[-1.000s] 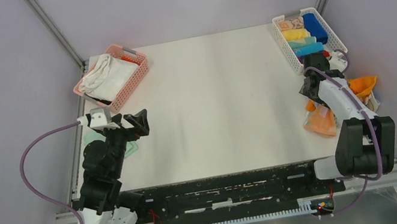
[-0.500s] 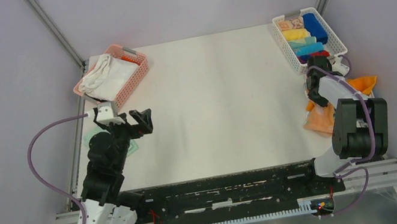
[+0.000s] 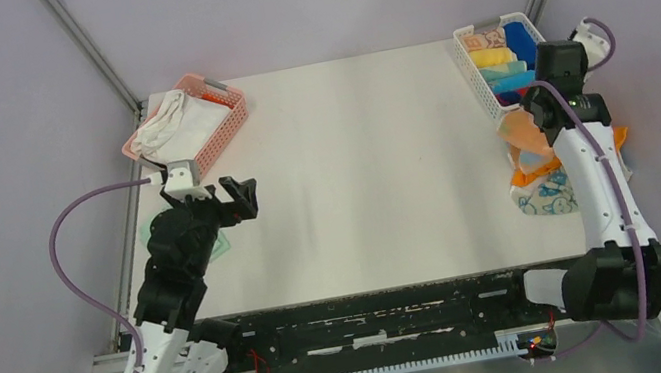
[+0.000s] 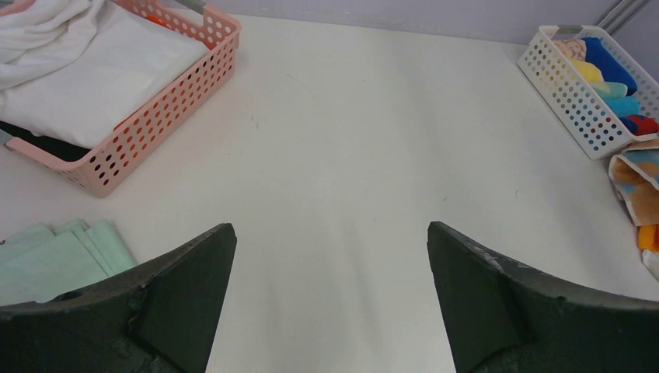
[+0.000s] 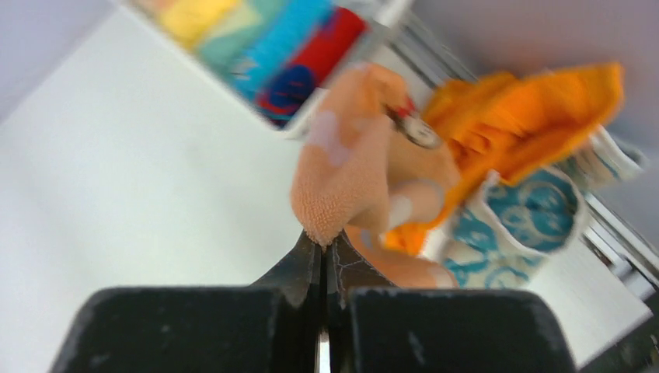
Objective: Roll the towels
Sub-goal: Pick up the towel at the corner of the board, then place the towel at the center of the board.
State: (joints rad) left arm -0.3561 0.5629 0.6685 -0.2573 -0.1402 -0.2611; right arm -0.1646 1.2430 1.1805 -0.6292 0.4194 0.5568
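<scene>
1 corner held | right fingers (image 5: 299, 268) clamp peach towel (image 5: 350, 179) just past tips | risk: thin bite slips, or orange towel (image 5: 528, 116) beyond drags along | left fingers (image 4: 186, 280) wide, empty

Laundry basket (image 3: 218, 142) far left; tray (image 3: 480, 85) far right, towel pile (image 3: 544, 199) before it.

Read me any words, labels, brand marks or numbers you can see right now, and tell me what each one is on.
No readable text in any view.
The pink basket and the white basket show no labels.
The small round object on the peach towel, seen in the right wrist view, is too blurred to read.
The blue-patterned towel shows swirls, not letters.
</scene>
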